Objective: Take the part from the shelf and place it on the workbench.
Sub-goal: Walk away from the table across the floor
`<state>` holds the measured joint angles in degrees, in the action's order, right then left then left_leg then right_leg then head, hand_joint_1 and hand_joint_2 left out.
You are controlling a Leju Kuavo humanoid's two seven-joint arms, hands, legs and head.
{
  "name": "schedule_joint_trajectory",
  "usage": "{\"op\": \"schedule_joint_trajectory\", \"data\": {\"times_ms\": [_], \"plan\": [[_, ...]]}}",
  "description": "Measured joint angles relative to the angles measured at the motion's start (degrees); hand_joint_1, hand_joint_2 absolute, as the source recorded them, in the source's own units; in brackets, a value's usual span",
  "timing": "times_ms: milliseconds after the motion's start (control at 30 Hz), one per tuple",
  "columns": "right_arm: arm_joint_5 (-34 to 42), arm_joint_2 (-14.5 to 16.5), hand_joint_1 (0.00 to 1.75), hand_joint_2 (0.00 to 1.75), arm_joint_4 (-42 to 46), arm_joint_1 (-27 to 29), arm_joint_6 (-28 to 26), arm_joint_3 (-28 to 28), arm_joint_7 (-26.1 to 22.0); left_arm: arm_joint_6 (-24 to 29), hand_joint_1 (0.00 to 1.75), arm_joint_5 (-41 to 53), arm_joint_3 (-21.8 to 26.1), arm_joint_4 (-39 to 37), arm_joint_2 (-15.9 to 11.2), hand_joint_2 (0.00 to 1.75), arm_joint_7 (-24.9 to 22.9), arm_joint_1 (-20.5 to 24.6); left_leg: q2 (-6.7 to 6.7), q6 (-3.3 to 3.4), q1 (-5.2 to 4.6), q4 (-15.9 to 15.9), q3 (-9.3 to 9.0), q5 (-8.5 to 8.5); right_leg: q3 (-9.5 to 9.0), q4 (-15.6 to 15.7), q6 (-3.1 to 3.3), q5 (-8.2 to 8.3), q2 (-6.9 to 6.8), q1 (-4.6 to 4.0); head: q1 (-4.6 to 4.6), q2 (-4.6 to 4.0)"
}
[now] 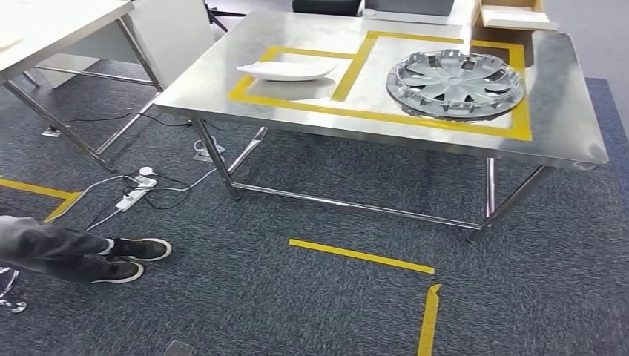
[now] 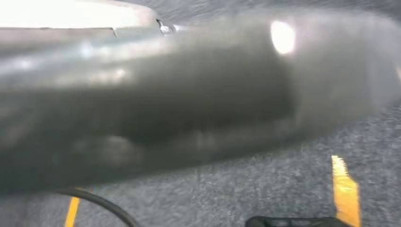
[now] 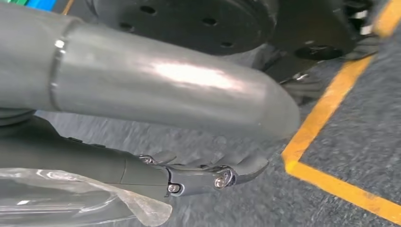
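Lying on workbench (image 1: 564,111): grey wheel cover (image 1: 455,83)

right hand (image 3: 208,172) hangs with fingers (image 3: 246,165) extended and nothing held; left wrist view too blurred to read.

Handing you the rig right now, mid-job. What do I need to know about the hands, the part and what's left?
Left hand: blurred grey shape close to its wrist camera; can't tell if it is open or holding anything.
Right hand: hangs over the carpet with its fingers stretched out. A clear plastic piece lies against it; grip unclear.
Silver hubcap: lies flat in the right taped box on the workbench. A white dish sits in the left box.
Done: the hubcap, if that is the part, is placed.
Left: confirm that, and check both hands. A person's legs are on the floor to the left.
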<state>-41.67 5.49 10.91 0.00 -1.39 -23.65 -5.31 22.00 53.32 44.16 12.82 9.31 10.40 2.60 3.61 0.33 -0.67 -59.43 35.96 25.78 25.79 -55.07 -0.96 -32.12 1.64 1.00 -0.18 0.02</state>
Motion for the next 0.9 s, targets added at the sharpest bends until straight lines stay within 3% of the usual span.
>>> {"op": "schedule_joint_trajectory", "data": {"times_ms": [100, 133, 167, 200, 233, 300, 333, 367, 433, 467, 533, 600, 633, 667, 700, 733, 800, 867, 900], "plan": [[-2.93, 0.08, 0.00, 0.00, -0.05, 0.02, -2.07, 1.87, 1.74, 0.95, 0.00, 1.16, -0.68, -0.06, 0.17, 0.00, -0.45, 0.15, -2.47, -1.00, 0.50, -9.91, 2.99, 6.62, 0.22, 0.00, 0.66, 0.32, -2.78, -0.15, -0.39, 0.00], [-3.82, 0.10, 0.00, 0.00, -0.05, -0.03, -3.12, 2.46, 1.70, 1.32, 0.00, 1.34, -0.83, -0.08, 0.26, 0.00, -0.29, 0.20, -2.73, -1.22, 0.71, -12.92, 3.65, 7.79, 0.27, -0.02, 0.69, 0.37, -3.71, -0.19, -0.39, 0.00], [-4.65, 0.11, 0.00, 0.00, -0.05, -0.17, -4.10, 3.07, 1.35, 1.61, 0.00, 1.49, -0.93, -0.09, 0.35, 0.00, -0.12, 0.21, -2.92, -1.38, 0.93, -14.08, 3.45, 7.74, 0.29, -0.03, 0.68, 0.39, -4.58, -0.20, -0.39, 0.00], [-5.39, 0.14, 0.00, 0.00, -0.05, -0.41, -4.89, 3.69, 0.90, 1.81, 0.00, 1.73, -1.03, -0.10, 0.40, 0.00, -0.01, 0.19, -3.16, -1.47, 1.11, -13.10, 2.30, 6.68, 0.24, -0.05, 0.65, 0.40, -5.35, -0.21, -0.38, 0.00], [-6.01, 0.17, 0.00, 0.00, -0.05, -0.70, -5.47, 4.29, 0.46, 1.96, 0.00, 2.00, -1.15, -0.11, 0.42, 0.00, 0.01, 0.19, -3.68, -1.47, 1.23, -10.14, 0.31, 4.92, -0.04, -0.08, 0.58, 0.37, -6.03, -0.21, -0.39, 0.00], [-6.81, 0.33, 0.00, 0.00, -0.05, -1.28, -6.10, 5.32, -0.11, 2.27, 0.00, 2.50, -1.44, -0.12, 0.44, 0.00, -0.05, 0.26, -6.15, -1.05, 1.00, -2.90, -3.82, 2.31, -0.30, -0.18, 0.22, 0.24, -7.22, -0.33, -0.37, 0.00], [-7.03, 0.44, 0.00, 0.00, -0.06, -1.54, -6.25, 5.70, -0.21, 2.43, 0.00, 2.63, -1.56, -0.12, 0.45, 0.00, -0.09, 0.29, -7.22, -0.66, 0.74, -0.64, -4.96, 1.77, -0.51, -0.25, -0.08, 0.21, -7.77, -0.43, -0.32, 0.00], [-7.21, 0.55, 0.00, 0.00, -0.07, -1.74, -6.34, 6.05, -0.23, 2.56, 0.00, 2.72, -1.65, -0.13, 0.46, 0.00, -0.13, 0.29, -7.81, -0.20, 0.43, 0.39, -5.35, 1.83, -0.50, -0.29, -0.37, 0.21, -8.30, -0.52, -0.33, 0.00], [-7.36, 0.78, 0.00, 0.00, -0.07, -2.12, -6.45, 6.59, -0.20, 2.72, 0.00, 2.72, -1.72, -0.14, 0.45, 0.00, -0.17, 0.22, -6.96, 0.65, 0.23, 1.02, -5.14, 2.03, -0.61, -0.37, -0.98, 0.14, -9.35, -0.61, -0.32, 0.00], [-7.40, 0.87, 0.00, 0.00, -0.07, -2.24, -6.47, 6.82, -0.20, 2.78, 0.00, 2.70, -1.72, -0.14, 0.44, 0.00, -0.19, 0.17, -6.31, 1.07, 0.30, 1.52, -5.12, 2.06, -0.28, -0.68, -1.24, -0.29, -8.85, -0.56, -0.26, 0.00], [-7.41, 0.96, 0.00, 0.00, -0.08, -2.32, -6.75, 7.08, -0.22, 2.85, 0.00, 2.33, -1.71, -0.14, 0.42, 0.00, -0.21, 0.24, -4.99, 1.90, 0.50, 2.42, -5.01, 1.80, 1.69, -4.24, -1.55, -2.83, -5.79, -0.43, 0.04, 0.00], [-7.40, 0.97, 0.00, 0.00, -0.10, -2.10, -7.27, 7.18, -0.14, 2.77, 0.00, 1.27, -1.61, -0.14, 0.54, 0.00, -0.23, 0.35, -3.65, 2.48, 0.30, 2.45, -4.54, 1.41, 5.60, -12.04, -1.51, -6.30, -2.60, -0.35, 0.22, 0.00], [-7.38, 0.98, 0.00, 0.00, -0.12, -1.94, -7.51, 7.22, 0.02, 2.69, 0.00, 0.65, -1.44, -0.14, 0.62, 0.00, -0.28, 0.37, -2.92, 2.66, 0.15, 2.44, -4.36, 1.27, 7.48, -15.55, -1.45, -7.21, -2.05, -0.37, 0.22, 0.00], [-7.32, 1.00, 0.00, 0.00, -0.14, -1.78, -7.68, 7.25, 0.29, 2.67, 0.00, 0.13, -1.22, -0.14, 0.68, 0.00, -0.37, 0.32, -2.16, 2.75, -0.01, 2.42, -4.27, 1.16, 8.61, -17.33, -1.36, -7.06, -1.82, -0.41, 0.20, 0.00], [-7.23, 1.02, 0.00, 0.00, -0.15, -1.67, -7.78, 7.27, 0.65, 2.66, 0.00, -0.20, -0.96, -0.14, 0.72, 0.00, -0.52, 0.25, -1.37, 2.78, -0.13, 2.37, -4.23, 1.06, 8.69, -16.82, -1.22, -5.76, -1.66, -0.44, 0.20, 0.00], [-7.10, 1.03, 0.00, 0.00, -0.16, -1.61, -7.84, 7.28, 1.05, 2.67, 0.00, -0.37, -0.74, -0.14, 0.73, 0.00, -0.70, 0.19, -0.57, 2.75, -0.22, 2.28, -4.22, 0.99, 7.71, -14.13, -1.01, -3.52, -1.26, -0.46, 0.19, 0.00], [-6.95, 1.06, 0.00, 0.00, -0.18, -1.58, -7.82, 7.28, 1.75, 2.69, 0.00, -0.44, -0.50, -0.14, 0.79, 0.00, -1.01, 0.17, 0.88, 2.58, -0.36, 1.90, -4.08, 0.90, 4.58, -6.58, -0.47, 0.50, 1.09, -0.44, 0.17, 0.00], [-7.20, 1.08, 0.00, 0.00, -0.23, -1.60, -7.76, 7.28, 2.09, 2.68, 0.00, -0.38, -0.38, -0.14, 0.89, 0.00, -1.00, 0.29, 2.13, 2.10, -0.27, 1.48, -3.41, 0.67, 2.68, -2.28, -0.20, 1.37, 3.08, -0.43, 0.15, 0.00], [-7.50, 1.08, 0.00, 0.00, -0.25, -1.62, -7.73, 7.33, 2.14, 2.62, 0.00, -0.34, -0.32, -0.15, 0.93, 0.00, -0.80, 0.31, 2.75, 1.68, -0.15, 1.39, -2.99, 0.42, 2.47, -1.86, -0.11, 1.21, 3.14, -0.49, 0.14, 0.00]]}}
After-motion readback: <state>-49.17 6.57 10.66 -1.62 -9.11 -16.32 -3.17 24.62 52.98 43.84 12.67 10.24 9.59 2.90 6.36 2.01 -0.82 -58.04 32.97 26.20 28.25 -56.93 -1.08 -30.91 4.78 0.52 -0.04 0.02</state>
